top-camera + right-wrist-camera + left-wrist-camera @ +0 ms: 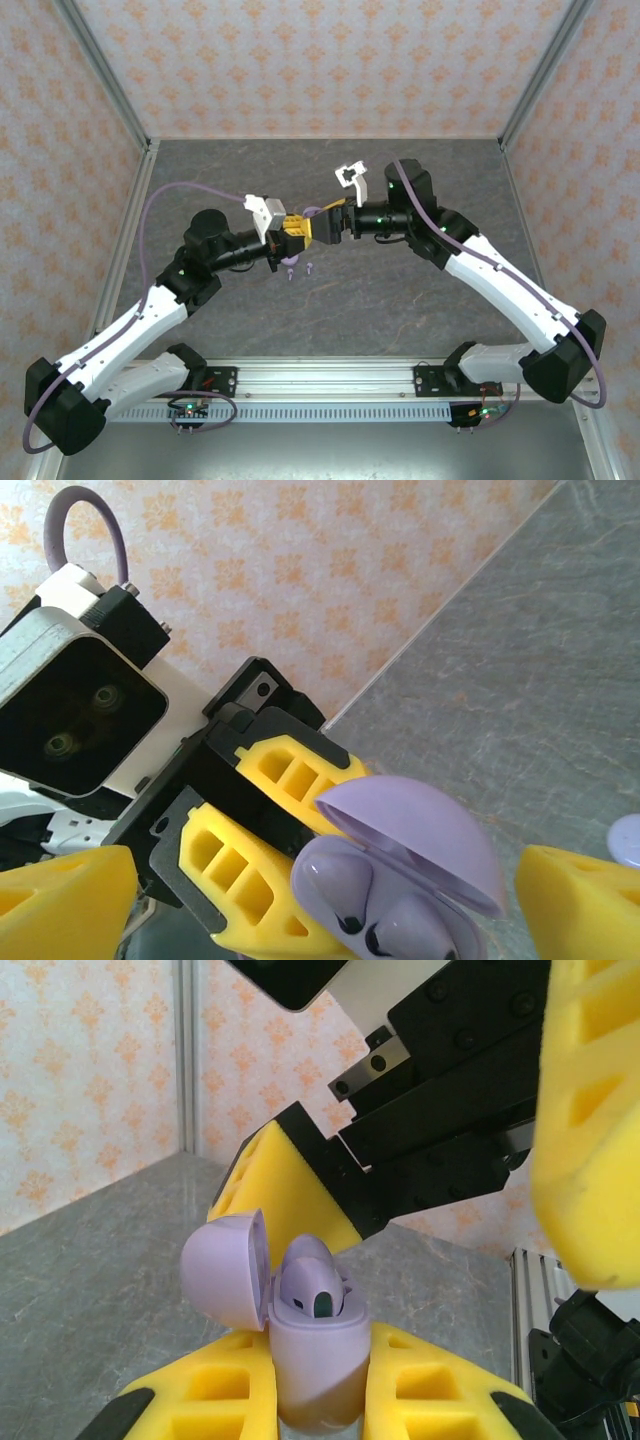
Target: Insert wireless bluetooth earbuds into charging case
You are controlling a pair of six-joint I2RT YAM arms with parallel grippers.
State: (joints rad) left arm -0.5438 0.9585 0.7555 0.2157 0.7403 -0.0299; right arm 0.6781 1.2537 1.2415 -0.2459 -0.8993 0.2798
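Top external: the left gripper and right gripper meet nose to nose over the middle of the bench. A lilac charging case sits between them, and two loose earbuds lie on the bench just beside.

Left wrist: the left gripper is clamped on the case body, which stands upright. Its lid is swung open to the left and a seated earbud shows in its well. The right gripper's yellow fingers are spread wide above, touching nothing.

Right wrist: the right gripper is spread and empty, with the case between its fingers. Two buds appear to be seated side by side.

Judgement: the insertion looks complete. Hold the case steady and draw the right gripper straight back, clear of the lid, before any push to close it.
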